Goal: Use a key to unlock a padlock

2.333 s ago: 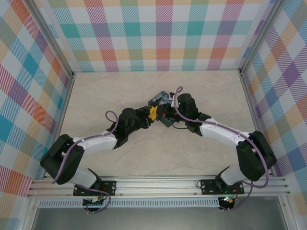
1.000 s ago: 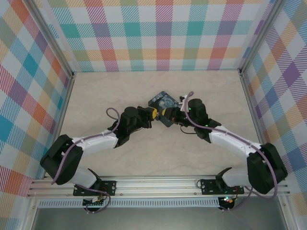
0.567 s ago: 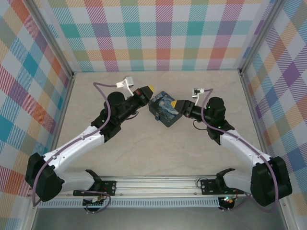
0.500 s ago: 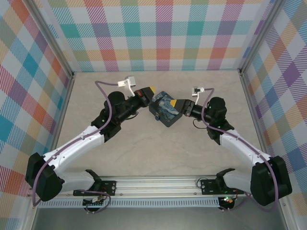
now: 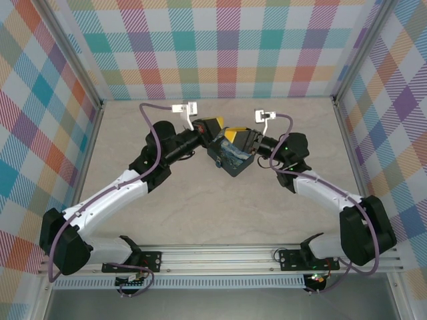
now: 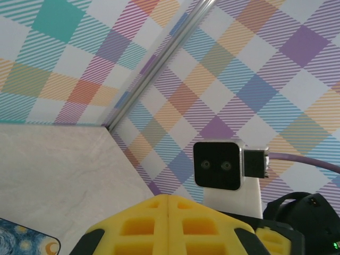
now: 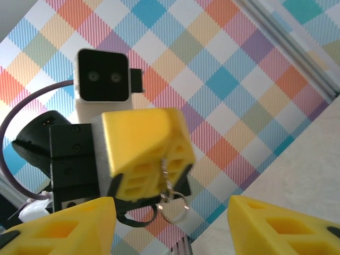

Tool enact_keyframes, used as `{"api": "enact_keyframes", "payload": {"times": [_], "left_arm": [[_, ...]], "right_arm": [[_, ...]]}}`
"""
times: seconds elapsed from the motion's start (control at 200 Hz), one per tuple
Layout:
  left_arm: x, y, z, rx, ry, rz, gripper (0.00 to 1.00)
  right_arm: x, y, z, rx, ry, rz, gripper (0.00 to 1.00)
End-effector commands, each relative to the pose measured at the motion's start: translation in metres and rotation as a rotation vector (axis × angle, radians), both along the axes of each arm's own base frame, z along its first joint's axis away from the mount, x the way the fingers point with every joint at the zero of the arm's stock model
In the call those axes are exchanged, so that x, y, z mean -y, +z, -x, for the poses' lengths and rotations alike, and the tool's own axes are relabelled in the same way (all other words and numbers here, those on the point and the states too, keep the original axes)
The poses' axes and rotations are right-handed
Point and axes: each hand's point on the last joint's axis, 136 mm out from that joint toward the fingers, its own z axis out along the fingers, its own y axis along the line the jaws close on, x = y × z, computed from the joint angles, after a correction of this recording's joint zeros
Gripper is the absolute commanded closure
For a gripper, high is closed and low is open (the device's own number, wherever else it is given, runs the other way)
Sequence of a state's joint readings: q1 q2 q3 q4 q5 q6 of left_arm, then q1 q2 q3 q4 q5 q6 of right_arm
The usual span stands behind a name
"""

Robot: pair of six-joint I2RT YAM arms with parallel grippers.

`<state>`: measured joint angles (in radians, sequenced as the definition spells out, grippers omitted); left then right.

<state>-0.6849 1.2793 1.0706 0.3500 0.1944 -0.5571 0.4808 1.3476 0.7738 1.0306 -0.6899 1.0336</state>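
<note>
In the right wrist view my left gripper (image 7: 162, 159) faces the camera, its yellow fingers shut on the key (image 7: 166, 175), a thin metal sliver sticking out of the seam. A small wire ring (image 7: 180, 212) dangles from the key. My right gripper (image 7: 172, 204) is open, with one yellow finger at each bottom corner and the key ring in the gap between them. From above, the left gripper (image 5: 212, 125) and right gripper (image 5: 238, 137) meet nose to nose above the blue starry tin (image 5: 231, 160). The padlock is hidden.
The tin (image 6: 18, 241) lies mid-table under both grippers. The right wrist's camera block (image 6: 219, 164) hangs just beyond my shut left fingers (image 6: 143, 223). Checked walls (image 5: 227, 47) close in the back and sides. Bare tabletop (image 5: 220, 213) lies between the tin and the arm bases.
Both grippers have lifted and tilted up over the tin and closed in on each other. The right gripper's fingers now stand either side of the left gripper's tip.
</note>
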Motion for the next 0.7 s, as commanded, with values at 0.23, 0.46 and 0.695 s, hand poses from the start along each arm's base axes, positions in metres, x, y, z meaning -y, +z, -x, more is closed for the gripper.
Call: {"api": "enact_keyframes", "payload": {"times": [0.23,0.46,0.695], "left_arm": [[0.000,0.023,0.000,0.040,-0.003,0.058,1.00],[-0.003,0.021,-0.002,0.027,0.017,0.070,1.00],[0.000,0.021,-0.003,0.016,0.003,0.090,1.00]], "right_arm": [[-0.013,0.021,0.004,0.061,0.034,-0.043,0.55],[-0.012,0.013,0.002,0.037,0.027,-0.033,0.65],[-0.015,0.009,-0.002,0.015,0.027,-0.031,0.71]]}}
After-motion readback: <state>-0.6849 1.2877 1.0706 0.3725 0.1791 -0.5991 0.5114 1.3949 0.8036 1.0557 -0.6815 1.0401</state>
